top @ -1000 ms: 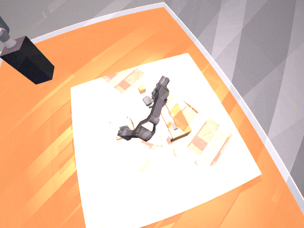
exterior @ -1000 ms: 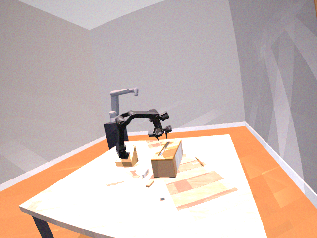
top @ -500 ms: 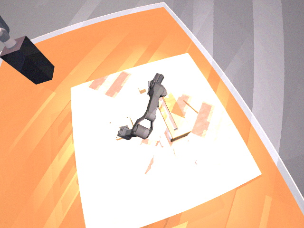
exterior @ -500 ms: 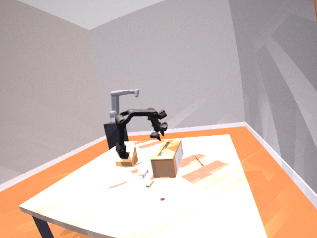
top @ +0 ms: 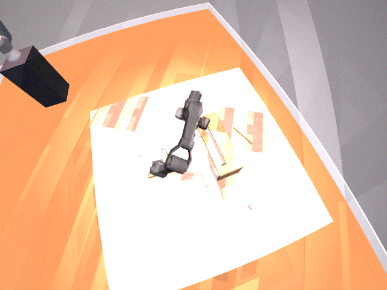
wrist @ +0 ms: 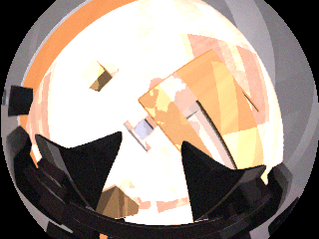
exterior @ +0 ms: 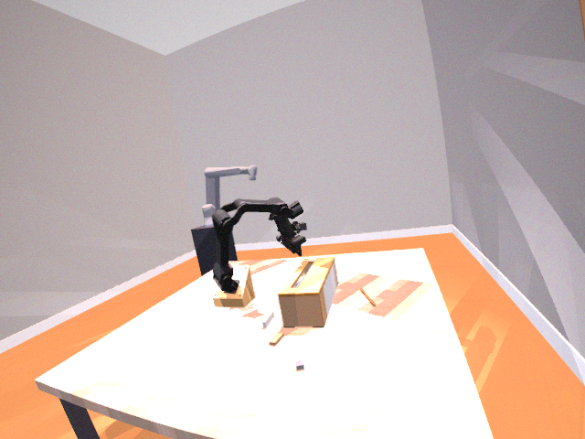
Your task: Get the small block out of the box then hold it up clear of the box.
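The box (top: 229,174) (exterior: 302,309) (wrist: 214,95) stands upright on the table, with a long slot in its top. A small blue-grey block (wrist: 144,128) shows in the wrist view outside the box, close beside its side wall, between the wall and a thin tan strip (wrist: 136,136). In the exterior view it is hidden. My gripper (exterior: 298,253) (wrist: 152,141) is open and empty, above the box's far end in the exterior view. In the wrist view the block shows just ahead of the gap between the fingertips. In the top view the fingers cannot be made out.
A thin stick (top: 242,135) (exterior: 367,296) lies beyond the box. A white bar (exterior: 268,318), a short wooden piece (top: 224,193) (exterior: 276,338) and a small pale cube (top: 250,206) (exterior: 300,365) lie on the near side. A wooden cube (wrist: 101,79) stands apart from the box.
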Motion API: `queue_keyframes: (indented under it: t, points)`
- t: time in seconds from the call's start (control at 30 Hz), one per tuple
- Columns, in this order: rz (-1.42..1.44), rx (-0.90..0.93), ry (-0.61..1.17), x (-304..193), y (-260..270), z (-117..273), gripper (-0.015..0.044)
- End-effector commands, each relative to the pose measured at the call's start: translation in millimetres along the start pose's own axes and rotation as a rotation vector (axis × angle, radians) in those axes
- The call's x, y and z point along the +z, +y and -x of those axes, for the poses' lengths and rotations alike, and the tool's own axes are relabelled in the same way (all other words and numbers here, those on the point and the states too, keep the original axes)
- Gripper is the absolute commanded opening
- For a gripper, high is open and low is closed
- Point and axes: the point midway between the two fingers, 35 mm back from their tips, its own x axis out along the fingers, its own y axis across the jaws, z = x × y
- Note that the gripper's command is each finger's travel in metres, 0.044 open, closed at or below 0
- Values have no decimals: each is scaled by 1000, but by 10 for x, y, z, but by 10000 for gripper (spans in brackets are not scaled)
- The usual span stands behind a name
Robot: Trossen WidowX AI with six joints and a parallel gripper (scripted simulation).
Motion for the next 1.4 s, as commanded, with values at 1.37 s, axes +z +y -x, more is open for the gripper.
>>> queue_keyframes:
  t: [1.37]
  points:
    - [2432, -169, 352, -77, 239, -250, 285]
